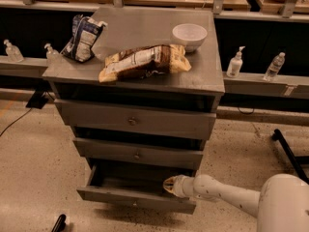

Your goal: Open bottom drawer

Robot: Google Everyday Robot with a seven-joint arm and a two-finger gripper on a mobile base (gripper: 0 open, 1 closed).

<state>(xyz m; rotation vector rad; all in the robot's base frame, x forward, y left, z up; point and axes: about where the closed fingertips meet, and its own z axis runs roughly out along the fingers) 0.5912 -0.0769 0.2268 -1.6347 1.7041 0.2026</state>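
Hand at the open bottom drawer

The hand (170,185) sits over the right part of the bottom drawer (130,197), just behind its front panel; it is closed. The bottom drawer stands pulled out, most of its front stretching to the left of the hand. Just above the hand is the middle drawer (137,153), then the top drawer (133,121), both set further back. Well above, on the surface (140,25), lie a chip bag (144,62), a bowl (189,35) and a blue bag (82,37).
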